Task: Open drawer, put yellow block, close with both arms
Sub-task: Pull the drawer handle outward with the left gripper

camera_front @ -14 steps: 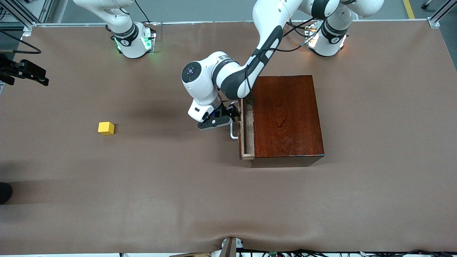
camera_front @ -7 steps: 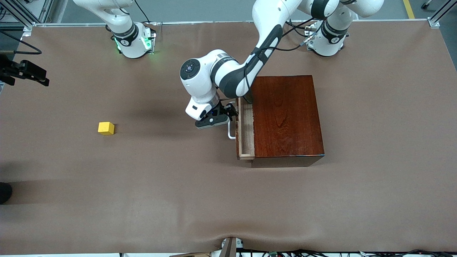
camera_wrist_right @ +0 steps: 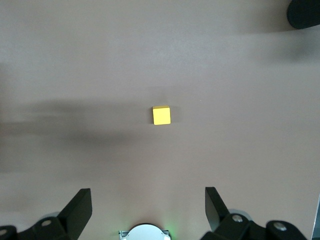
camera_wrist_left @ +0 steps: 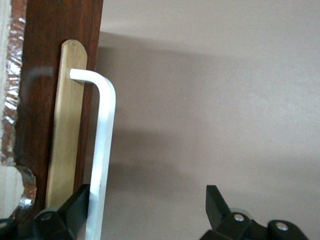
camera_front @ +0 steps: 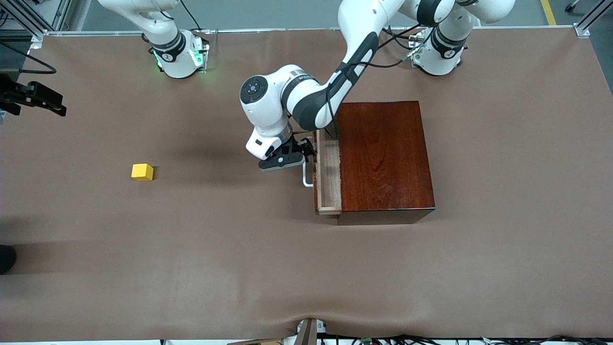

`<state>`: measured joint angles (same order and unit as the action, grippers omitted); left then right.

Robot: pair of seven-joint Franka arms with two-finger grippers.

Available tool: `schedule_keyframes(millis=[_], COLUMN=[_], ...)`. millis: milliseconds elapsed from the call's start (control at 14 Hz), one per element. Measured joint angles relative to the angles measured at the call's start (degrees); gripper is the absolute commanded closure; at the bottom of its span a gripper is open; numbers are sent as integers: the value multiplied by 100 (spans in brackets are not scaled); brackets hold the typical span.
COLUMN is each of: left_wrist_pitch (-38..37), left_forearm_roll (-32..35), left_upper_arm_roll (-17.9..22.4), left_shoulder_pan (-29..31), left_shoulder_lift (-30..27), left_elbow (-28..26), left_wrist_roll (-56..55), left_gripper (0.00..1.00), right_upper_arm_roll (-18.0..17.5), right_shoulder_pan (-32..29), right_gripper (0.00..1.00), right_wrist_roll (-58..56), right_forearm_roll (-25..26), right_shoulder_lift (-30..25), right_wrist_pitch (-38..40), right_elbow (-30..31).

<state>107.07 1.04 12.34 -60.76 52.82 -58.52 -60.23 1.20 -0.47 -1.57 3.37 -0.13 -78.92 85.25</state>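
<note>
Left tool open-fingered around drawer handle

A big brown table fills the view. Grey floor and metal bars show past it.

High front camera faces the arms; 2 wrist cameras look down.

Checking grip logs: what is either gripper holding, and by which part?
Nothing is clamped: the left gripper stands open around the drawer's handle; the right gripper is open, empty.
</note>
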Motion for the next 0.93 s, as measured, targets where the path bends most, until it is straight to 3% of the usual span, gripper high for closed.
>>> schedule_keyframes(millis=[930], left_wrist_pitch=[369], left_forearm_roll=[-62], left_upper_arm_roll=[-86], left_shoulder_pan=[-1], left_shoulder_lift=[0], left_elbow=[2], left_wrist_roll=[-50], left_gripper=[0], right_upper_arm_roll=[13], right_shoulder_pan=[-2], right_gripper=[0], right_wrist_roll=[-1], right_forearm_roll=[0], right_shoulder_lift=[36], right_wrist_pitch=[0], right_elbow=[0])
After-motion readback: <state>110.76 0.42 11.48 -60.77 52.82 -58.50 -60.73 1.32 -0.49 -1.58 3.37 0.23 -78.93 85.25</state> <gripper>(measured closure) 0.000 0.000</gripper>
